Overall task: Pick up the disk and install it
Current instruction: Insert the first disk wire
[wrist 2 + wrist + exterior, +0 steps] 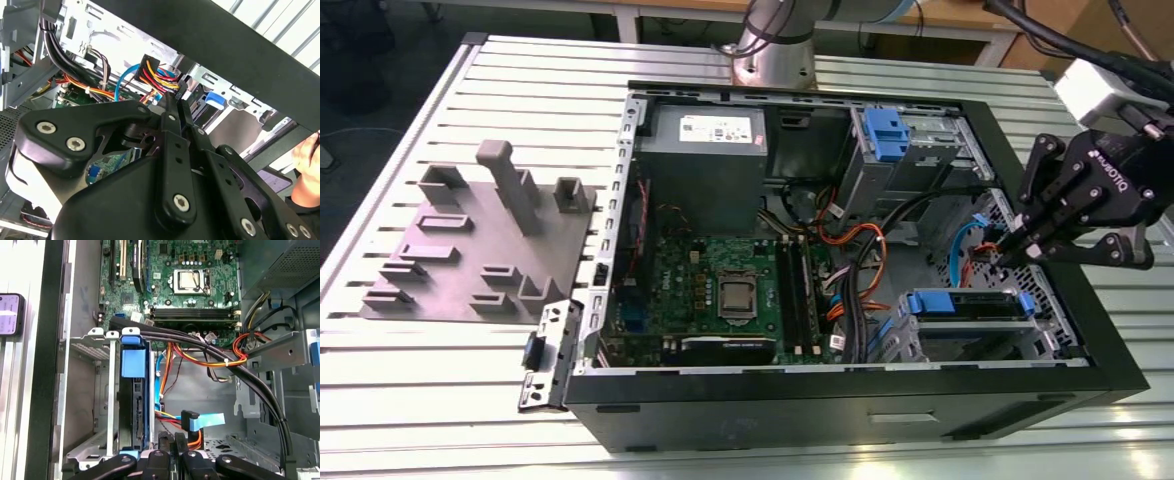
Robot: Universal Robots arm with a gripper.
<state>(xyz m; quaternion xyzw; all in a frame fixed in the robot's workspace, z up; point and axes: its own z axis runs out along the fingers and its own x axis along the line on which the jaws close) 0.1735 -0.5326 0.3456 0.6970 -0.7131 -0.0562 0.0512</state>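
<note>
Table: a slatted metal table (pixel 400 380) carries everything.
Plate: on the exterior view's left, a grey plate (pixel 467 250) with raised blocks lies beside the case.
Case: an open black computer case (pixel 854 410) lies on its side in the middle.
Board: the green circuit board (pixel 720 290) covers the case floor, below the grey power supply (pixel 704 160).
Carrier: a blue-tabbed carrier (pixel 886 135) sits just beside the power supply.
Cables: orange, black and blue cables (pixel 854 250) run between the board and the bays.
Disk: the disk (pixel 967 303) (pixel 134 395) sits in the metal cage (pixel 907 340) at the case's near corner, seemingly fully seated, blue end showing.
Gripper: on the exterior view's right, the gripper (pixel 1010 255) (pixel 175 102) (pixel 172 437) hangs over the case just beside the disk, its fingers closed on a black cable connector.
</note>
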